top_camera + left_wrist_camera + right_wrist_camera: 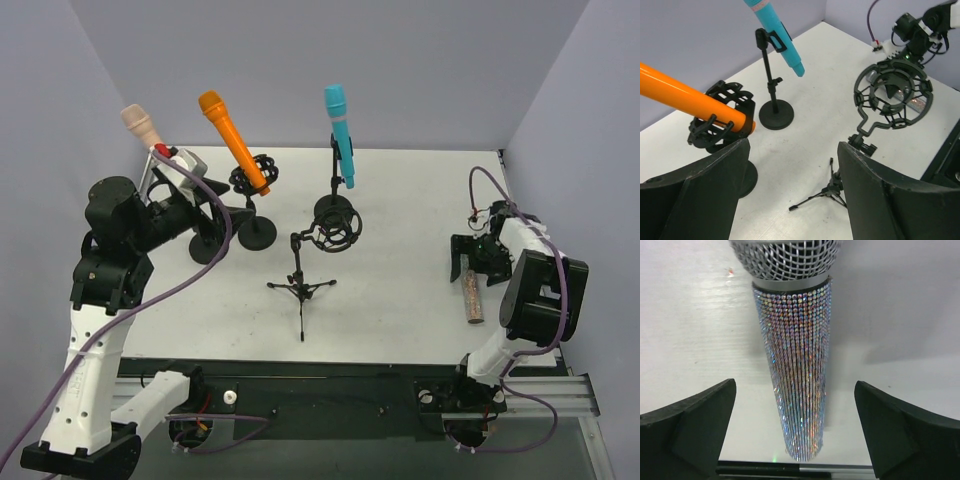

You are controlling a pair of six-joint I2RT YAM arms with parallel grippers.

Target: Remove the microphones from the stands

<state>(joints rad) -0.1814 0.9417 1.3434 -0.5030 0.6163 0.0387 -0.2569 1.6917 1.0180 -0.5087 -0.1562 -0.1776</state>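
A glittery silver microphone (472, 298) lies flat on the table at the right, off any stand. My right gripper (476, 266) hovers over it, open, a jaw on each side of the sparkling handle (799, 375) without touching it; the gripper (794, 385) is empty. The empty black shock-mount stand (335, 225) on a tripod (300, 290) stands mid-table and also shows in the left wrist view (892, 95). My left gripper (225, 205) is open and empty (792, 145) near the left stands.
Three microphones sit in stands at the back: a beige one (140, 125) far left, an orange one (232, 140) in a shock mount (720, 122), and a blue one (340, 130) on a round-base stand (775, 112). Walls close both sides.
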